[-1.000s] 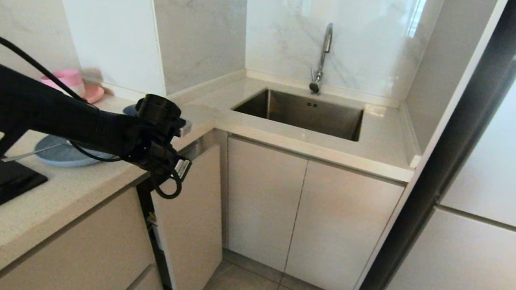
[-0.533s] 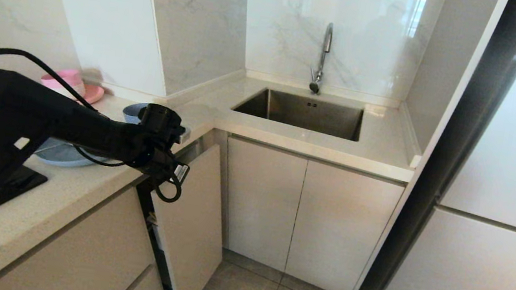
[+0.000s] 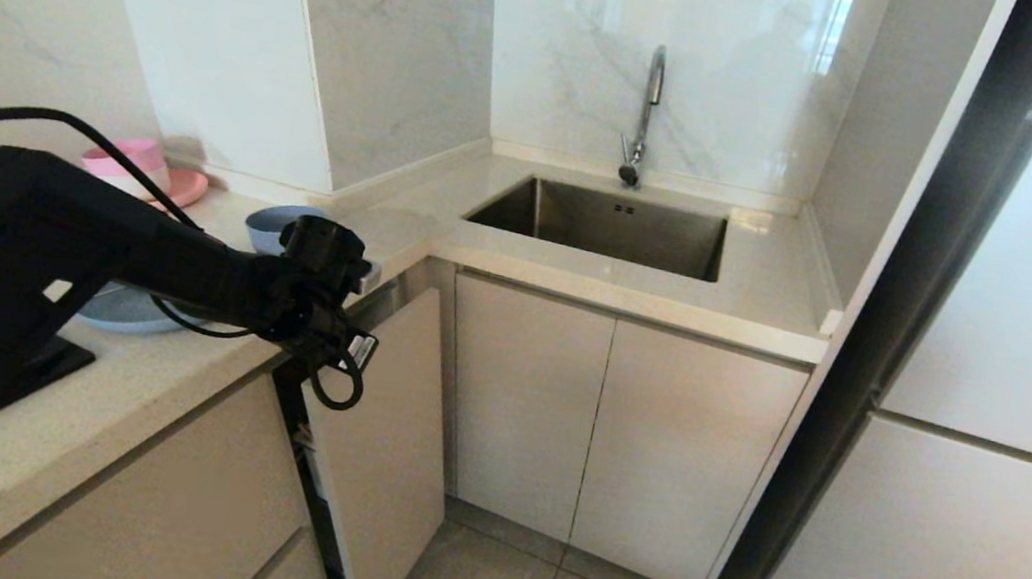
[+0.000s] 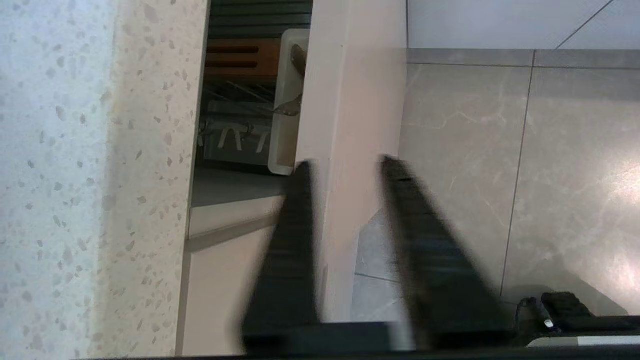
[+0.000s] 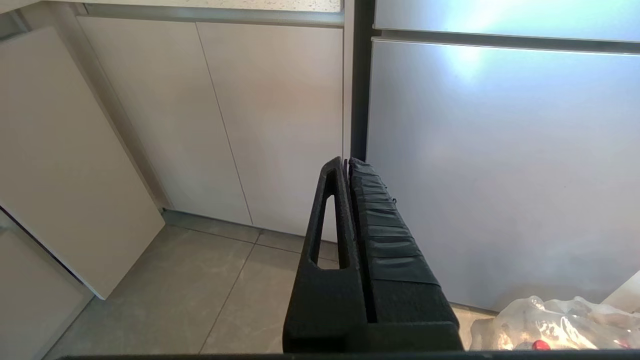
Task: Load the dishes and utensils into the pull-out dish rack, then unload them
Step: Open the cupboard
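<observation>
The pull-out dish rack's beige front panel (image 3: 385, 433) stands slightly out from the cabinet. My left gripper (image 4: 345, 162) points down over the panel's top edge (image 4: 350, 100), open, with one finger on each side. Behind the panel I see the chrome wire basket (image 4: 235, 100), the wooden strip (image 4: 240, 57), white hooks (image 4: 235, 140) and the white utensil cup (image 4: 285, 130) with a shiny metal piece (image 4: 298, 57) in it. On the counter sit the light-blue plate (image 3: 119, 312) and light-blue bowl (image 3: 268, 222). The chopsticks are out of view. My right gripper (image 5: 347, 162) is parked low and shut.
A pink bowl (image 3: 130, 160) and pink plate (image 3: 185, 185) sit at the counter's back. A black cooktop (image 3: 47, 360) is near the left arm. The sink (image 3: 615, 228) with its faucet (image 3: 646, 116) lies ahead, and the fridge (image 3: 1015, 400) stands at the right. A plastic bag (image 5: 555, 320) lies on the floor.
My left arm has sunk a little over the front panel, and more of the light-blue bowl shows behind the wrist. The panel has not moved.
</observation>
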Available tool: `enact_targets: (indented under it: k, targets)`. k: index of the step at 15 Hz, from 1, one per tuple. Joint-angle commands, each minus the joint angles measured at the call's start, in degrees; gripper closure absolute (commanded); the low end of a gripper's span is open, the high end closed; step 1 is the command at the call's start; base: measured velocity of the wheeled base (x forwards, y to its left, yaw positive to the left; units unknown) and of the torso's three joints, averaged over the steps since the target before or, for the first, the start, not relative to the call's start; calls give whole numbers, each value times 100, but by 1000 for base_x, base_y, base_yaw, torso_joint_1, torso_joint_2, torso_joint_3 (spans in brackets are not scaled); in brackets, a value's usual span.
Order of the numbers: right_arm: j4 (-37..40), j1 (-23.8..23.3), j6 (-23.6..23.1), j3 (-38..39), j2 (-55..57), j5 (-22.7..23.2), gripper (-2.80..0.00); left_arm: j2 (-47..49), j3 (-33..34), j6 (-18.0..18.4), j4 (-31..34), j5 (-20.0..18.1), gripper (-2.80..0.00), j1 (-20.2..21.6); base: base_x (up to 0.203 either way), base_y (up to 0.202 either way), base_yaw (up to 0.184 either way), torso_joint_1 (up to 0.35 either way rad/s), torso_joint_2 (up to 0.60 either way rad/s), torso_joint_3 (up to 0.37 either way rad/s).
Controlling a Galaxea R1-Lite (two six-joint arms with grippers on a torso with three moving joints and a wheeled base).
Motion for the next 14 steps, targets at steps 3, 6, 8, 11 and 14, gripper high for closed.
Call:
enact_targets:
  k: [3,6,8,11,14]
  targets:
    - [-2,0,1,0,3,0,0,1,-18,-17,4,-2,-280,0,0,0,0,0,0,0]
    - [-2,0,1,0,9,0,0,139,7,-23,-289,-47,-280,0,0,0,0,0,0,0]
    - [-2,0,1,0,9,0,0,195,26,-22,-409,-161,-280,0,0,0,0,0,0,0]
    - [-2,0,1,0,9,0,0,320,4,-22,-413,-187,-280,0,0,0,0,0,0,0]
    - [-2,0,1,0,9,0,0,455,-36,-22,-418,-278,-280,9,0,0,0,0,0,0]
